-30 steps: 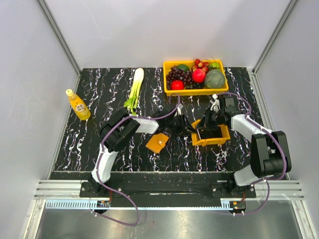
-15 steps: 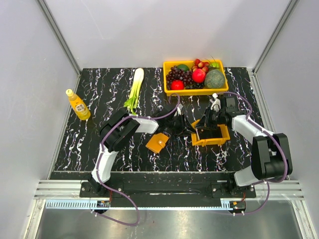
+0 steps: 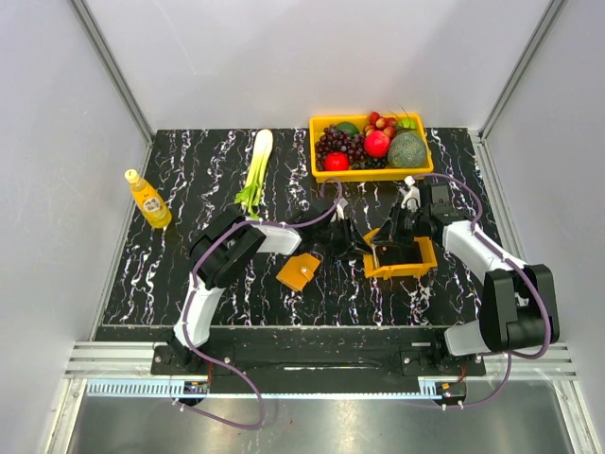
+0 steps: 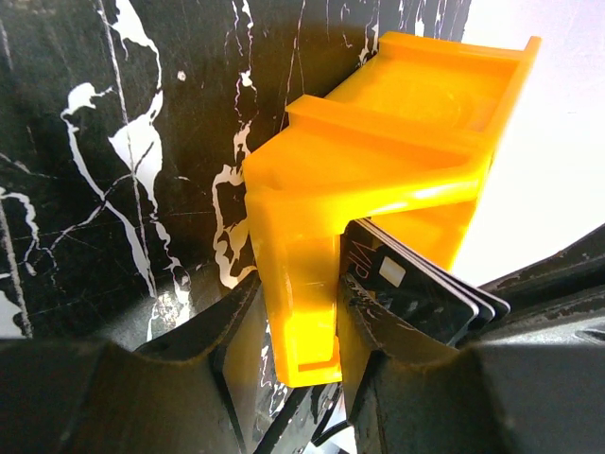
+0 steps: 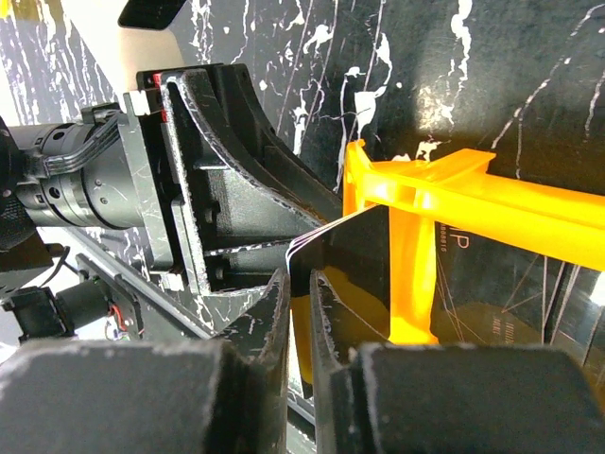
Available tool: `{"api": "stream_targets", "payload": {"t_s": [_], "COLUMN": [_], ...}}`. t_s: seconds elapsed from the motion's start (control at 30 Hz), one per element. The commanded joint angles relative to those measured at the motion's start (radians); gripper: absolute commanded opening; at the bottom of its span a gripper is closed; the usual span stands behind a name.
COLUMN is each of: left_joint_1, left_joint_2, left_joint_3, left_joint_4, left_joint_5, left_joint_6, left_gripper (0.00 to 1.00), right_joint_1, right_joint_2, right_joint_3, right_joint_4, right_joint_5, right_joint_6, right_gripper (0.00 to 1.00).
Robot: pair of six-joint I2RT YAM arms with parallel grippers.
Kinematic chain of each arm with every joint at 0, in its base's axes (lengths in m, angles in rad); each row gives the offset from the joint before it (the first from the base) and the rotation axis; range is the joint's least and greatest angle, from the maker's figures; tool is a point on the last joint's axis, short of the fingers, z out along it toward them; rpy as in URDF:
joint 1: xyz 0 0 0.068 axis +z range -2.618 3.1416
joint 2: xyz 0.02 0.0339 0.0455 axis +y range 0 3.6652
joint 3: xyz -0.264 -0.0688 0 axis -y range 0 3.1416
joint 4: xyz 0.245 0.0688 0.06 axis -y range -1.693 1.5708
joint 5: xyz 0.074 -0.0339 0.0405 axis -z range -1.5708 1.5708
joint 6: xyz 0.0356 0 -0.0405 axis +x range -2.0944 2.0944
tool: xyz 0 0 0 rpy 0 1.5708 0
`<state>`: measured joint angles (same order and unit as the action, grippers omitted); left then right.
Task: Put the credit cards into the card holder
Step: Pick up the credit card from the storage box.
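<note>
From my station I see the left gripper [image 4: 301,322] clamped on a corner wall of the small orange tray [image 4: 378,161]. It has one finger on each side of the wall, and the plastic fills its jaws at a middling width. Inside the tray, just behind the gripped wall, the credit cards [image 4: 416,288] stand on edge in a tight stack, leaning toward that wall. They look dark and glossy from here, and the front one shows the letters VIP and a small pale square. The right gripper [image 5: 304,303] is narrow, its two fingers pinched on the lower corner of one dark card [image 5: 350,251] that stands upright beside an orange post of the tray. In the overhead view both grippers meet at the tray, the left one at its left side and the right one over its far-left part. The card holder [image 3: 301,271] lies flat on the black marbled table [image 3: 189,274], just left of the tray, beneath the left arm's wrist and clear of both grippers. I can tell from above that it is folded shut. A yellow fruit basket [image 3: 373,173] sits at the far edge, with a pale green vegetable stalk [image 3: 255,170] to its left. A yellow bottle [image 3: 148,199] stands near the table's left edge.
</note>
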<state>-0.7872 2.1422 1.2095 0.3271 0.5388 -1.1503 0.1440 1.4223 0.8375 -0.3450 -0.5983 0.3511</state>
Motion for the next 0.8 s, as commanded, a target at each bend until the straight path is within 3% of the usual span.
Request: {"api": "stream_targets", "payload": {"t_s": [0.0, 0.17, 0.43, 0.77], "left_joint_1": [-0.02, -0.018, -0.02, -0.02], "left_joint_2": [-0.016, -0.015, -0.015, -0.011], "left_joint_3": [-0.013, -0.015, -0.004, 0.002], "left_joint_4": [0.032, 0.038, 0.038, 0.03], "left_joint_5": [-0.02, -0.019, -0.016, -0.008], "left_joint_6": [0.014, 0.012, 0.014, 0.018], "left_gripper": [0.33, 0.33, 0.33, 0.33], "right_joint_1": [0.029, 0.029, 0.028, 0.031], "right_joint_2": [-0.065, -0.066, -0.022, -0.01], "right_joint_3": [0.032, 0.064, 0.055, 0.037], "right_joint_4": [-0.101, -0.13, -0.098, -0.049], "right_joint_5": [0.063, 0.063, -0.064, -0.109], "right_joint_6": [0.003, -0.009, -0.011, 0.014], "right_gripper": [0.0, 0.02, 0.12, 0.06]}}
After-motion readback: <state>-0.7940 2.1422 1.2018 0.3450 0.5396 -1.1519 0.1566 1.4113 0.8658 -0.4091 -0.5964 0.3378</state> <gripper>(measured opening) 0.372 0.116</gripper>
